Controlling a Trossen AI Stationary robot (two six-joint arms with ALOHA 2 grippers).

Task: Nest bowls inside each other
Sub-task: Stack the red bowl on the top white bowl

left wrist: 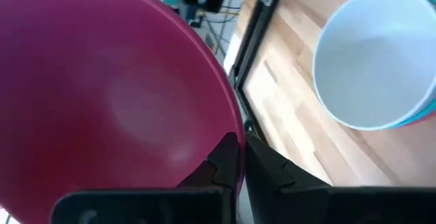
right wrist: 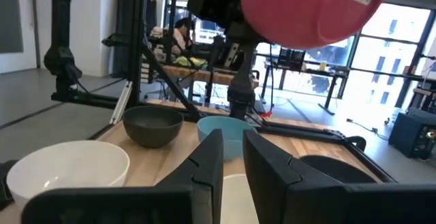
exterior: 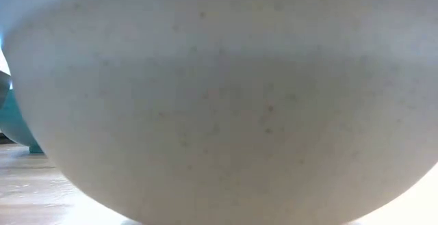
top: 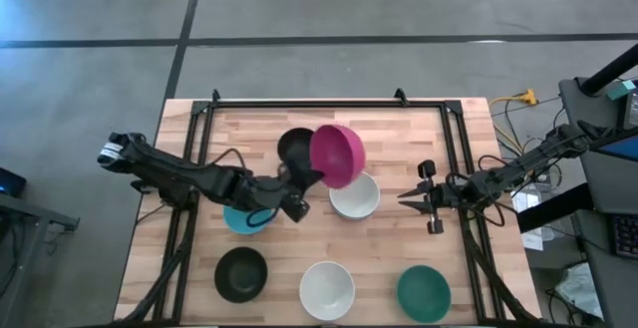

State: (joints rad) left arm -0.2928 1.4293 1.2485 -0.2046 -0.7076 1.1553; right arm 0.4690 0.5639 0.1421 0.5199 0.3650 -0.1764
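Closest to the table-level camera, a white bowl (exterior: pixel 226 102) filled almost the whole low view, with a sliver of a teal bowl (exterior: pixel 17 126) showing past its edge. From above, that white bowl (top: pixel 327 288) sat at the table's near edge between a black bowl (top: pixel 241 273) and the teal bowl (top: pixel 424 292). The left gripper (top: pixel 307 180) was over the middle of the wooden table (top: pixel 399 149), its fingers (left wrist: pixel 228 159) clamped on the rim of the magenta bowl (top: pixel 337 155), one finger inside the rim and one outside. It held that bowl lifted and tilted on its side, clear of the tabletop, as the right wrist view showed from below (right wrist: pixel 310 9). Just beside the magenta bowl, farther back, lay a second black bowl (top: pixel 295 147), and just in front of it a second white bowl (top: pixel 355 196) sat upright. A light blue bowl (top: pixel 245 218) rested under the left arm's forearm, partly hidden by it. The right gripper (top: pixel 407 197) hung to the right of the middle white bowl, near but apart from it, its fingers parted and holding nothing. In the right wrist view a black bowl (right wrist: pixel 152 125) stood beside the light blue one.
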